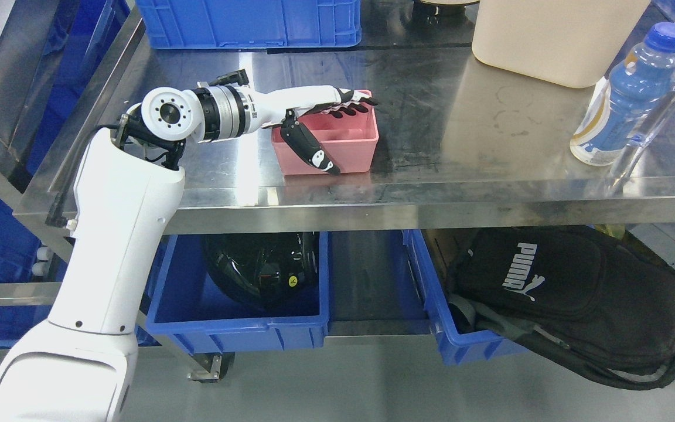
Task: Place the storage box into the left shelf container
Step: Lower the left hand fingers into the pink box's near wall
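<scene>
A pink open-topped storage box [354, 153] sits on the steel table [478, 135], left of centre. My left hand [340, 132] reaches in from the left and straddles the box's left half. Its fingers [354, 105] stretch out along the back rim and the thumb [314, 153] lies down across the front wall, without a closed grasp. The box rests flat on the table. Below the table on the left stands a blue shelf container [238, 334] holding a black rounded object [261, 264]. My right arm does not show.
A second blue bin [460, 346] under the table at right holds a black bag [578, 299]. On the table stand a blue drink bottle [624, 97] at right, a cream container [548, 35] behind it, and a blue crate [249, 23] at the back left.
</scene>
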You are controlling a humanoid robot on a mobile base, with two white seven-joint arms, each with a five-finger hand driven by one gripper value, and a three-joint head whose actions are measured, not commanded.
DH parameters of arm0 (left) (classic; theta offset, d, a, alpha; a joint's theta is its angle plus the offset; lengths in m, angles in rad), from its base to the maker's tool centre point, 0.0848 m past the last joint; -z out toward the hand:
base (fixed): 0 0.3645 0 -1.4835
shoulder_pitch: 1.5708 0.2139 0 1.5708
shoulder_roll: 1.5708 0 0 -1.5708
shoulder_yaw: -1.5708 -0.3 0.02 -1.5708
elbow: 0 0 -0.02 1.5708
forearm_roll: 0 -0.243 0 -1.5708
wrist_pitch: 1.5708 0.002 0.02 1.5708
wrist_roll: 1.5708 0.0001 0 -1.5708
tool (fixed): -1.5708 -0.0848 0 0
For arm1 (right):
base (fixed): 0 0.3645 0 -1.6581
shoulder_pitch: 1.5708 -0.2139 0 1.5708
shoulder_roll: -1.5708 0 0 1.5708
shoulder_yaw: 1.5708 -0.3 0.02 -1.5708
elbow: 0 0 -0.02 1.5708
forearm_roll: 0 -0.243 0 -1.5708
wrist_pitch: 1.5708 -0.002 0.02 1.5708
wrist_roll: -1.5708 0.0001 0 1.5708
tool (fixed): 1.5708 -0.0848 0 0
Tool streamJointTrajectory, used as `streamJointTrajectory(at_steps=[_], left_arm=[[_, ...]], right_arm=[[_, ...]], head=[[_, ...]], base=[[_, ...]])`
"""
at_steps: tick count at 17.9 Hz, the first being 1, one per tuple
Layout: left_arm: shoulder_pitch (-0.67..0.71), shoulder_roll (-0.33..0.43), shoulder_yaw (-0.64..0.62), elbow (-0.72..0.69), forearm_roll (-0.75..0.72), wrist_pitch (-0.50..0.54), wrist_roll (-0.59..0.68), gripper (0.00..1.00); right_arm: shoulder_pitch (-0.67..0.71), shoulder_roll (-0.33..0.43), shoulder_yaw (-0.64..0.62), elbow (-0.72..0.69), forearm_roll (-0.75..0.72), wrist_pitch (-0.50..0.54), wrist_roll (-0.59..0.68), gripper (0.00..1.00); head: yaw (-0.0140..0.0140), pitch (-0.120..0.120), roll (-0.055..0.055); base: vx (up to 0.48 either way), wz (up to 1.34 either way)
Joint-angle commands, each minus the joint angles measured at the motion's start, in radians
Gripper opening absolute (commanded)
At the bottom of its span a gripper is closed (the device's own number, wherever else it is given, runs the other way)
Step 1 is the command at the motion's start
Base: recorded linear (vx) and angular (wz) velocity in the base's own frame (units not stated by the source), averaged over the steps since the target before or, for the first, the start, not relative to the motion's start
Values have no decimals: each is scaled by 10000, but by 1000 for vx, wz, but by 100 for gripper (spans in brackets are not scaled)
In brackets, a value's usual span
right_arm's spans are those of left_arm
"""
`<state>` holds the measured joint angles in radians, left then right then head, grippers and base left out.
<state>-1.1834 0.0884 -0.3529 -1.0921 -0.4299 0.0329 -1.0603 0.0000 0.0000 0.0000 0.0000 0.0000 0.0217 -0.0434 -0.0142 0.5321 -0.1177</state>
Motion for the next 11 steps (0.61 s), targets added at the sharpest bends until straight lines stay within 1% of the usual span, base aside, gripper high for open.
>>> streamJointTrajectory(at_steps=[1, 7, 11], left_arm=[[-223, -255, -490, 1302, -242, -22, -473, 82], [-758, -362, 215, 1211, -165, -22, -442, 85], [-897, -347, 492, 843, -134, -7, -488, 85]], right_arm=[[92, -175, -46, -175, 15, -2, 4, 100], [92, -175, -46, -175, 15, -2, 4, 100], [92, -175, -46, -175, 15, -2, 4, 100]], head=[[0, 0, 0], [0, 0, 0], [0, 0, 0]], base=[[0, 0], [0, 0], [0, 0]])
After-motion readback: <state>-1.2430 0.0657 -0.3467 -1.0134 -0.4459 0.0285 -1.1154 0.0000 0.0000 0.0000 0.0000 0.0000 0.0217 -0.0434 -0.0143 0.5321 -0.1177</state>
